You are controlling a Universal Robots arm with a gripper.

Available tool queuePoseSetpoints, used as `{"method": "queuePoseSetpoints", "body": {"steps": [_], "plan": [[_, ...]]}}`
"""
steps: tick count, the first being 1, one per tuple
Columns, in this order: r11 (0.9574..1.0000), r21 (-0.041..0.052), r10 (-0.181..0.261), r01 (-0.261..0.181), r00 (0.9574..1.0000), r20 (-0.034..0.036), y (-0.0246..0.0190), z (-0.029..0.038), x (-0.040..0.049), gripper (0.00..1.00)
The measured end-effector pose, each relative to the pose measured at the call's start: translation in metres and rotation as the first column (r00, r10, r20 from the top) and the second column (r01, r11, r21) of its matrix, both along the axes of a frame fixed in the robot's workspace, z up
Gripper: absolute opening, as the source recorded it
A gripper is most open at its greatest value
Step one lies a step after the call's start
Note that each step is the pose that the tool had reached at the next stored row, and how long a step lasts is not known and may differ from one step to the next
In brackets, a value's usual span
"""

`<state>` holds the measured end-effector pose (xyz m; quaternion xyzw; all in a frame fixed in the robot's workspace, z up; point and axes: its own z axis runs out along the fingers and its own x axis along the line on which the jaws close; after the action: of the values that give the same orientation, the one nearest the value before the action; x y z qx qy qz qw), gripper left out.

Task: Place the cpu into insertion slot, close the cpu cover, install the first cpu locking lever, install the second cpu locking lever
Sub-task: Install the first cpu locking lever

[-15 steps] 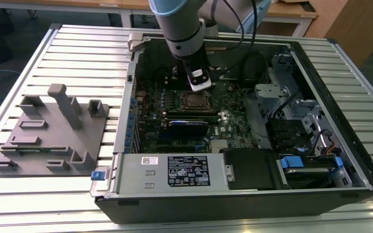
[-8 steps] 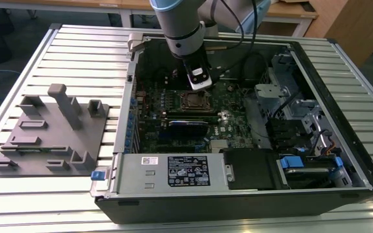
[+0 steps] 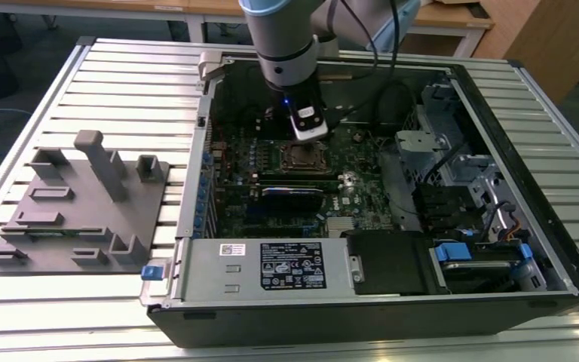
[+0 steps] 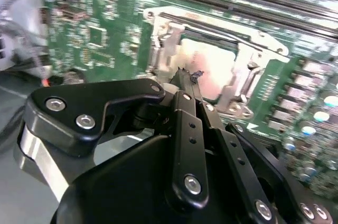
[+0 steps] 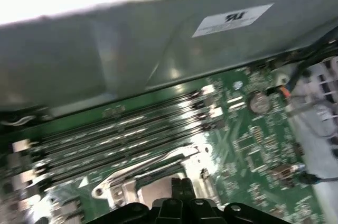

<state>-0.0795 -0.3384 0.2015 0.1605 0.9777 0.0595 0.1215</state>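
The cpu (image 4: 214,65), pale and silvery, lies in the insertion slot (image 3: 300,156) on the green motherboard (image 4: 100,28). The cpu cover (image 4: 232,31), a silvery frame, sits around it, and the chip shows through its window. I cannot tell whether the cover lies fully flat. My gripper (image 4: 186,75) hangs just above the socket, black fingers pressed together with nothing between them. In the first wrist view my gripper (image 5: 179,183) points at the cover's rim (image 5: 158,161). From the exterior view my gripper (image 3: 310,134) stands upright over the slot inside the open computer case.
Long black memory slots (image 5: 121,134) run beside the socket, with the case wall (image 5: 132,60) behind them. A power supply box (image 3: 269,264) and drive cage (image 3: 440,151) crowd the case. A grey fixture plate (image 3: 78,204) lies on the slatted table at the exterior view's left.
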Motion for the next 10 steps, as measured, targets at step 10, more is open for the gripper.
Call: {"method": "queuePoseSetpoints", "body": {"steps": [10], "plan": [[1.0,-0.0035,0.0,0.0,0.9991,-0.042,0.0,0.0002,0.0004,0.1]]}}
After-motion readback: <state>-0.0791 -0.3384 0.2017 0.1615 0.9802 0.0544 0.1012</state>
